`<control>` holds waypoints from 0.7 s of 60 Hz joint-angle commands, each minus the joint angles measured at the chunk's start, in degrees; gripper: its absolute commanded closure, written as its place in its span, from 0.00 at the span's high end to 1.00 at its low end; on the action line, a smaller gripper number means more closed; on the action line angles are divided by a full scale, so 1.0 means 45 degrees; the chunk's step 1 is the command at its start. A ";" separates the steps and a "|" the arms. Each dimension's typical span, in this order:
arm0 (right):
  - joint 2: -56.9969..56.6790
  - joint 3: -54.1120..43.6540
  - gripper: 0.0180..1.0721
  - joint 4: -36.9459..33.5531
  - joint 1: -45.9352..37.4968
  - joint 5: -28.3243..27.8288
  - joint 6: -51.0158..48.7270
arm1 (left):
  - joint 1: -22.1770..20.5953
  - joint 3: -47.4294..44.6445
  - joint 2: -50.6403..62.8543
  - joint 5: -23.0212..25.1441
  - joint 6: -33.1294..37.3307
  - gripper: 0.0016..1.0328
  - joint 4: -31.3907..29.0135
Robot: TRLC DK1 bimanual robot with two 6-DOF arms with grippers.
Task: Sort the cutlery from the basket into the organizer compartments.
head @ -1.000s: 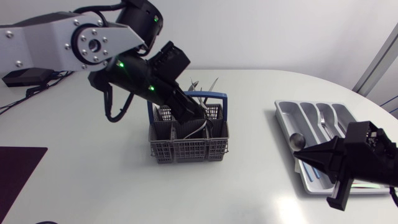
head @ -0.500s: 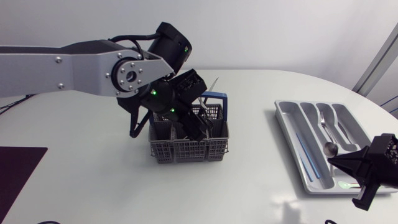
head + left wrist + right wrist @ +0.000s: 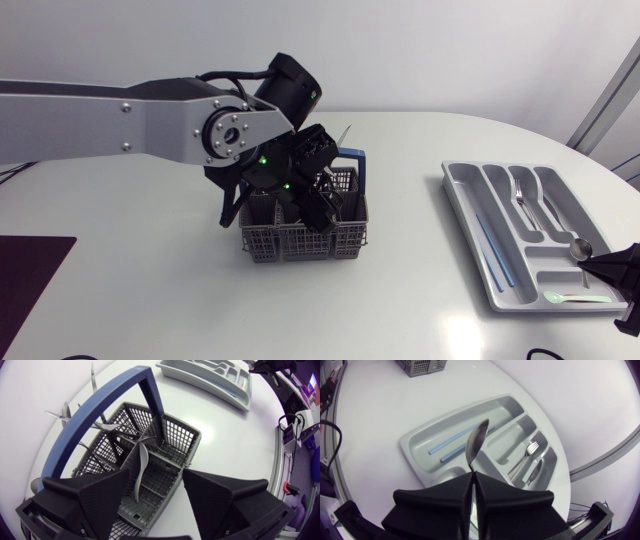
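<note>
A white table point(image 3: 150, 290) is being viewed from above, with two robot arms being shown at work on it.

The left arm point(image 3: 120, 115) is being extended in from the left, and the left gripper point(image 3: 316, 208) is being lowered into a grey mesh basket point(image 3: 300, 240) near the middle of the table. From the left wrist camera, the left gripper point(image 3: 156, 479) is being shown released, its two black fingers being held wide apart above the basket point(image 3: 182, 440). A curved silver utensil point(image 3: 139, 465) is being seen standing in a compartment between the fingers, touched by neither. The basket's blue handle point(image 3: 100, 407) is being seen arching ahead of the gripper, and forks point(image 3: 107, 427) are being seen leaning in the far compartments.

A grey organizer point(image 3: 462, 200) is being shown well apart from the basket, towards the table's right side. A fork point(image 3: 519, 193) and thin blue sticks point(image 3: 482, 245) are being seen lying in separate compartments.

At the lower right edge, the right gripper point(image 3: 612, 268) is being held by the organizer's near corner. From the right wrist camera, the right gripper point(image 3: 471, 474) is being shown clenched on the handle of a spoon point(image 3: 477, 441), whose bowl is being held up above the organizer point(image 3: 415, 442).
</note>
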 commanded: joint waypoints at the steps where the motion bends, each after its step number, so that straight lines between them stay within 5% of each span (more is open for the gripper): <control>1: 0.0777 0.0434 0.05 0.0289 -0.0289 0.0034 -0.0715 | -0.0133 0.0378 0.0272 -0.0167 -0.0235 0.71 0.0050; 42: 0.2613 -0.0269 0.07 0.2516 -0.0777 0.1968 -0.2180 | -0.0094 0.0339 -0.0001 -0.0909 -0.0294 0.71 -0.0380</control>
